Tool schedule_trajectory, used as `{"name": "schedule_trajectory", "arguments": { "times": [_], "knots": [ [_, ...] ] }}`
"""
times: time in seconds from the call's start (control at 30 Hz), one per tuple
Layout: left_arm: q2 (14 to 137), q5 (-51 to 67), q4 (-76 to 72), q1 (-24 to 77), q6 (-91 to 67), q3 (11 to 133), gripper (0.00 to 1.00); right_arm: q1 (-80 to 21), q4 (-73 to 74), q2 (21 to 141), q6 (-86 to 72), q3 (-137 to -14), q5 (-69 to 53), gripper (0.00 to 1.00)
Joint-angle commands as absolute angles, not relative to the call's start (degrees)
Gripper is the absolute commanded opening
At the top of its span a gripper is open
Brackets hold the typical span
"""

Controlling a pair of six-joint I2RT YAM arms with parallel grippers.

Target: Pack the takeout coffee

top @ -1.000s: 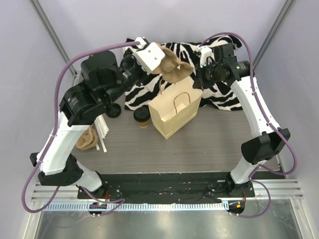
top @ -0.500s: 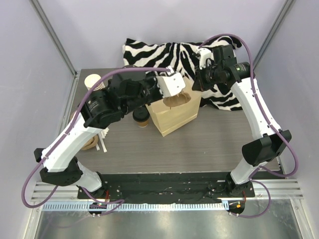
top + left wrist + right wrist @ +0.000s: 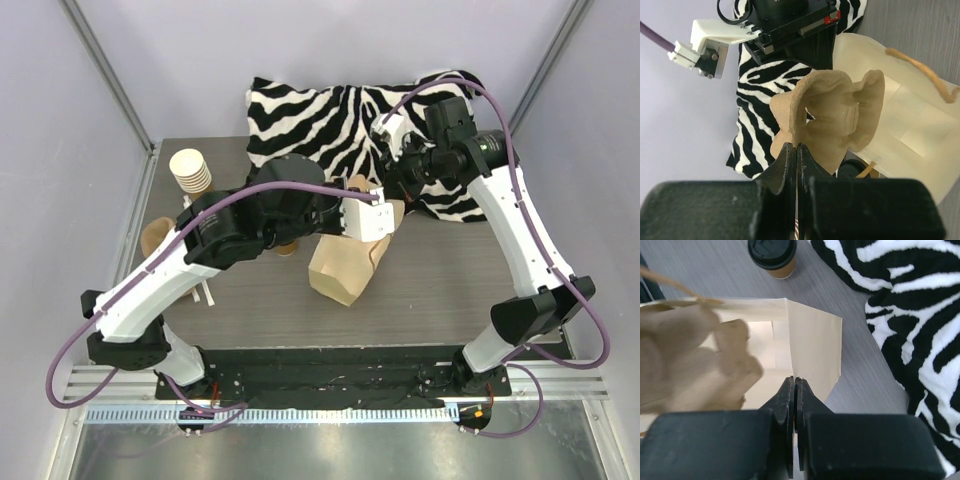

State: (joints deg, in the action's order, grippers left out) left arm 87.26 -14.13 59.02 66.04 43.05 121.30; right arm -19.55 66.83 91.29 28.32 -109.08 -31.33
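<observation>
Both pincers clenched at a tilted paper bag, the lidded coffee standing outside it.

From above, the grey wood-grain table (image 3: 440, 285) carries a zebra-striped black-and-white cloth (image 3: 310, 115) at its 12 o'clock edge. Near the middle, the tan paper carrier bag with twisted handles (image 3: 340, 278) leans over, its mouth facing up and away from the cloth. The right gripper (image 3: 794, 382) is clamped on the bag's rim. The left gripper (image 3: 796, 148) is pinched tight on an edge of a brown moulded-pulp cup carrier (image 3: 832, 115), held at the bag's mouth; whether it is inside, I cannot tell. The small kraft-brown cup with a black lid (image 3: 772, 255) stands upright on the table at about 10 o'clock of the bag, close by but apart. A stack of white-rimmed brown cups (image 3: 190, 170) sits far off at 10 o'clock.
</observation>
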Motion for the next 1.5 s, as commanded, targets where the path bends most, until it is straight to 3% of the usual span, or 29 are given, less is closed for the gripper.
{"name": "schedule_trajectory", "arguments": {
  "times": [0.0,0.67,1.47],
  "knots": [
    [88.07,-15.65,59.94,66.18,46.49,122.88,0.0,-21.27,68.46,89.74,35.68,-111.0,-34.45,0.01],
    [90.0,-6.77,72.59,69.7,49.13,115.67,0.0,-29.35,68.91,90.7,36.56,-109.78,-35.33,0.01],
    [90.88,6.06,71.01,67.94,31.73,103.8,0.0,-35.25,66.88,82.8,32.87,-102.04,-36.39,0.01]
  ]
}}
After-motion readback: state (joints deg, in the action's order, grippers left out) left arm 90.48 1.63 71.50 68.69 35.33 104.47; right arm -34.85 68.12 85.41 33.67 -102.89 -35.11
